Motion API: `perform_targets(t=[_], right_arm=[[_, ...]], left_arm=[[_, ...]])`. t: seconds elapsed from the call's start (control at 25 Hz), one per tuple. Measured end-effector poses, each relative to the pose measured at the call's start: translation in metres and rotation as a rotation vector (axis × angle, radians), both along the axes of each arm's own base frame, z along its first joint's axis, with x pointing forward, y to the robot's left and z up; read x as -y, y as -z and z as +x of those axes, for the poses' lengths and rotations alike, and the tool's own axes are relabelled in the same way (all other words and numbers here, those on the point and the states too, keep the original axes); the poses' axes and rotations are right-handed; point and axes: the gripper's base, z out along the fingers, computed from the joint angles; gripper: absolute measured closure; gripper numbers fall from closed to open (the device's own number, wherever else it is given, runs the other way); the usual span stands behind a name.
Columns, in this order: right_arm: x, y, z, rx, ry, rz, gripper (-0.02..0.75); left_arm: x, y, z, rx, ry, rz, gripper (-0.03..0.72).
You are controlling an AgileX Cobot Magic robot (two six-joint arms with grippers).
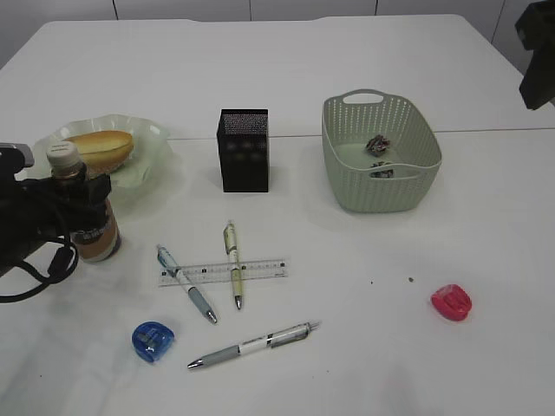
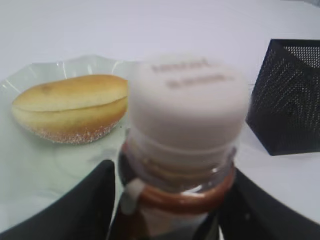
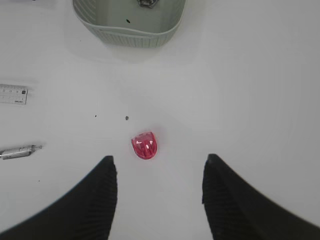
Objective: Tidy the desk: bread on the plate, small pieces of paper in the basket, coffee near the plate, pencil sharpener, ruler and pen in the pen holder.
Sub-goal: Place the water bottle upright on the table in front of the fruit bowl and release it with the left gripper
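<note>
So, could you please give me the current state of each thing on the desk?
Bread: on plate.
Coffee bottle: upright, capped, beside plate, between left gripper fingers.
Right gripper: open, above red sharpener.
Basket: holds paper scraps.
Pen holder: upright.
Ruler: flat, under two pens.

The pale green wavy plate (image 2: 30,170) looks smooth and shiny like glass. The golden bread roll (image 2: 70,107) is soft, with a sugary rough bottom. The brown coffee bottle (image 2: 185,150) just in front of the left hand is clear shiny plastic with a matt white cap. The black pen holder box (image 2: 287,97) is metal mesh. The red pencil sharpener (image 3: 145,146) ahead of the right hand is glossy plastic.
</note>
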Motion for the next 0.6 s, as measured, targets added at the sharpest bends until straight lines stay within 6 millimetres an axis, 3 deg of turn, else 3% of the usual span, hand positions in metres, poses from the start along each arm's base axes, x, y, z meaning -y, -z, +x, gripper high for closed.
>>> perform_targets(t=[0.28,0.6], right_arm=[[0.000,0.000,0.000,0.001,0.000,-0.003,0.332],[0.001,0.000,0.000,0.003,0.002,-0.010,0.332]], left_arm=[[0.001,-0.008,0.000,0.032,0.009,-0.003,0.225],[0.001,-0.052,-0.003,0.095,0.015,-0.001,0.225]])
